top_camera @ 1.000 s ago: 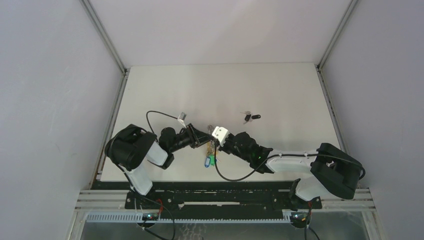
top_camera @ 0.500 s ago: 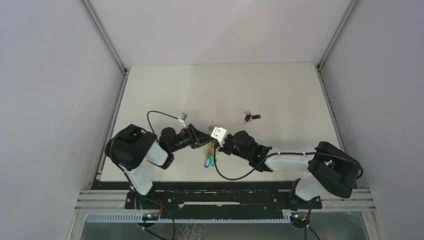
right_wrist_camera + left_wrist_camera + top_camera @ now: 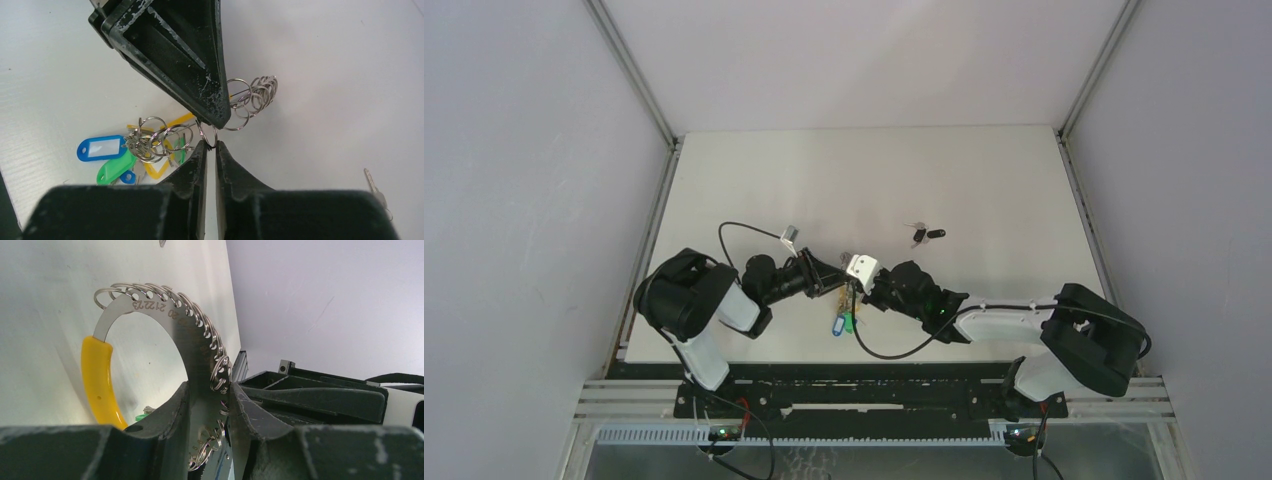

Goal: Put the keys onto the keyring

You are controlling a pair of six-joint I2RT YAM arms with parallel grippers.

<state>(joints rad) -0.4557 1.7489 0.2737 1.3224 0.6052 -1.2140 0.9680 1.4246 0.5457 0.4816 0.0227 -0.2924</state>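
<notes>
The keyring (image 3: 150, 297) is a flat silvery crescent strung with several small split rings and has a yellow grip (image 3: 98, 380). My left gripper (image 3: 209, 400) is shut on its lower part and holds it upright; it shows in the top view (image 3: 829, 279). My right gripper (image 3: 210, 145) meets it tip to tip (image 3: 857, 290), its fingers pinched on one small split ring (image 3: 207, 134) just under the left finger (image 3: 175, 45). Keys with blue (image 3: 100, 148), green (image 3: 116, 169) and yellow (image 3: 160, 167) tags lie bunched on the table below (image 3: 842, 322). A black key (image 3: 934, 234) lies apart.
A loose silver key (image 3: 375, 190) lies at the right edge of the right wrist view. The white table (image 3: 984, 180) has walls on three sides. A cable (image 3: 894, 352) loops under the right arm.
The right gripper has edged slightly left toward the left gripper. The left gripper and the keyring stay put.
</notes>
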